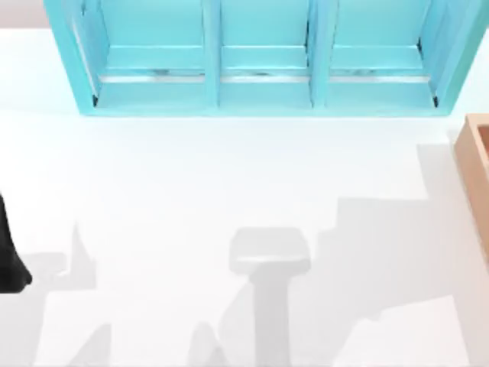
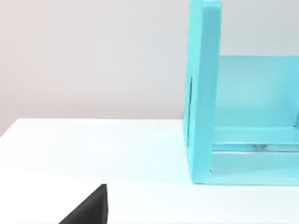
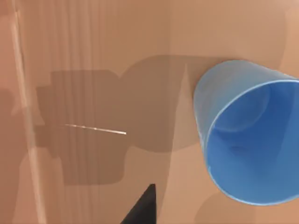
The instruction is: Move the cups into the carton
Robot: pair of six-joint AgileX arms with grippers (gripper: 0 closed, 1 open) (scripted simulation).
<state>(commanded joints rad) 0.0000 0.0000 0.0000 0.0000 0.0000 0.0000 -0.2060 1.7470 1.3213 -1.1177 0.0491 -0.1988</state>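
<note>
A plain blue tapered cup (image 3: 250, 140) stands mouth-up on the tan floor of the carton (image 3: 93, 56) in the right wrist view. It rests free there, apart from the dark tip of my right gripper (image 3: 142, 210), which hovers above the carton floor and casts a shadow beside the cup. In the top view a corner of the carton (image 1: 475, 172) shows at the table's right edge. My left arm (image 1: 8, 260) sits parked at the far left edge, and a dark part of my left gripper (image 2: 88, 210) hangs over the white table.
A large light-blue shelf unit (image 1: 260, 61) with three bays stands along the back of the white table (image 1: 229, 176). Its end wall (image 2: 203, 93) rises close ahead in the left wrist view. Arm shadows lie across the front of the table.
</note>
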